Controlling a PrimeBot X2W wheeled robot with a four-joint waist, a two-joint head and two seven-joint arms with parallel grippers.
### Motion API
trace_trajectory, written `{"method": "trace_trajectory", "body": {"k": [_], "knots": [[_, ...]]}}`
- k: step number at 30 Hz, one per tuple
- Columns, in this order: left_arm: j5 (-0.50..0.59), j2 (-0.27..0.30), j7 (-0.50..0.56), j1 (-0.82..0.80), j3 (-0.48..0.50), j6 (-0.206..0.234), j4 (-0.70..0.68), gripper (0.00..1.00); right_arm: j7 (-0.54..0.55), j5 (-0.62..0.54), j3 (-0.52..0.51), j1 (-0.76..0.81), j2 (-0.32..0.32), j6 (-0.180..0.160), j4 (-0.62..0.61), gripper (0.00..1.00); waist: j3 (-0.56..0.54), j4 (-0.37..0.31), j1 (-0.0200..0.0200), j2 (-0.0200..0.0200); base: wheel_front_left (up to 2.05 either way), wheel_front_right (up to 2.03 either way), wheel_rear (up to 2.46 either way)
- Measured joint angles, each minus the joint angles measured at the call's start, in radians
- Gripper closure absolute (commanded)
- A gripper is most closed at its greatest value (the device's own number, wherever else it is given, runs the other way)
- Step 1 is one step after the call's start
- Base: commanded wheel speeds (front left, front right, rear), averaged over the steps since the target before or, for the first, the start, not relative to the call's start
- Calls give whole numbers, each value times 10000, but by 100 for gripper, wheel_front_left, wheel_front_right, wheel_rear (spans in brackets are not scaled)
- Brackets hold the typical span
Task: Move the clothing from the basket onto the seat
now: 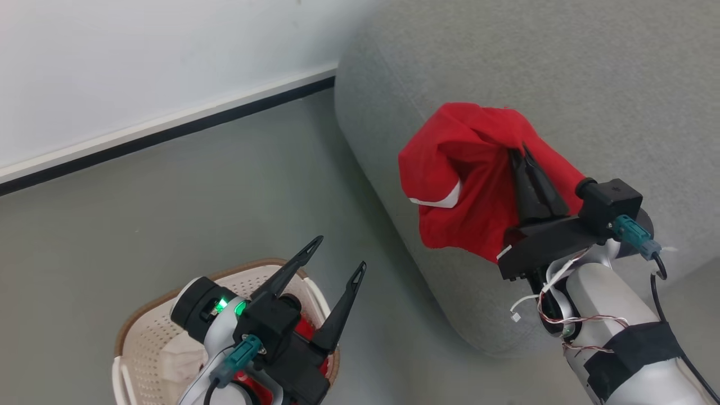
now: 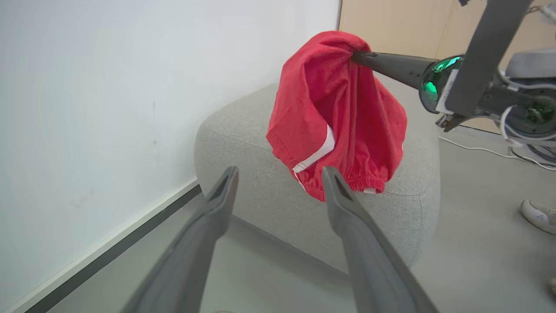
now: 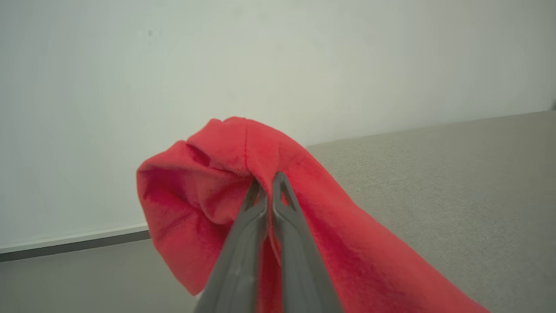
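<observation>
The right gripper (image 1: 518, 152) is clenched on a fold of the red white-striped shorts (image 1: 450, 174), which drape down from its fingertips over the rounded end of the grey sofa (image 1: 562, 73). The left gripper (image 1: 341, 252) hangs released above the laundry basket (image 1: 147, 310).

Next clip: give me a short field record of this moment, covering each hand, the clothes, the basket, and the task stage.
right hand: shut on the red garment, raised by the sofa
left hand: open, empty, over the basket in the head view
red garment: hangs bunched, white stripe showing
basket: on the floor; white piece and red fabric inside
stage: garment not yet released
other: a person's shoe
</observation>
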Motion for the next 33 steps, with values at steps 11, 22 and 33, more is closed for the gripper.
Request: {"method": "trace_trajectory", "body": {"k": [11,22,33], "knots": [[113,73,221,-207,-132,-4,-169,0,0,-59,-619,44,-75,-58,-119,100,277,-643,0,0,0,0,0],[221,61,470,-455,-313,-84,-305,0,-4,-40,-2008,-707,-729,-178,-84,100,607,-508,0,0,0,0,0],[437,56,554,-719,-424,-100,-656,0,-71,255,-3329,-1964,-1294,-234,282,100,1128,-131,-1,0,0,0,0]]}}
